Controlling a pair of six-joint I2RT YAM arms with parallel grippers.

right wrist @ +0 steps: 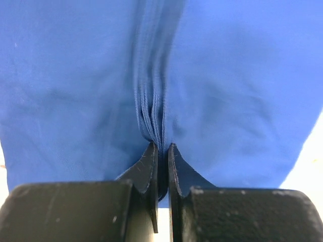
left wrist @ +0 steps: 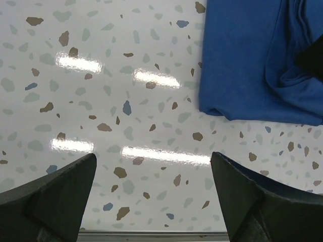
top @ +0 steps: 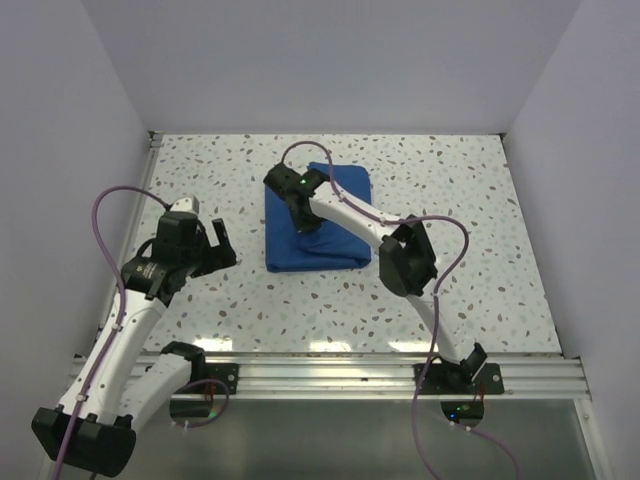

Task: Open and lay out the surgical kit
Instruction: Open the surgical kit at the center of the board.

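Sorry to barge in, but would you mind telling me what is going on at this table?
The right gripper is shut on a pinched fold of the large royal-blue cloth wrap, which lies folded as a bundle on the speckled table. The left gripper hangs open above bare tabletop to the left of the wrap, touching nothing. No tray or instruments are visible.

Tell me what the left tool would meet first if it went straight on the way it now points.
The left tool would most likely meet the bare speckled tabletop; its open fingers frame only table. The folded blue cloth wrap lies off to one side, though depth is unclear.
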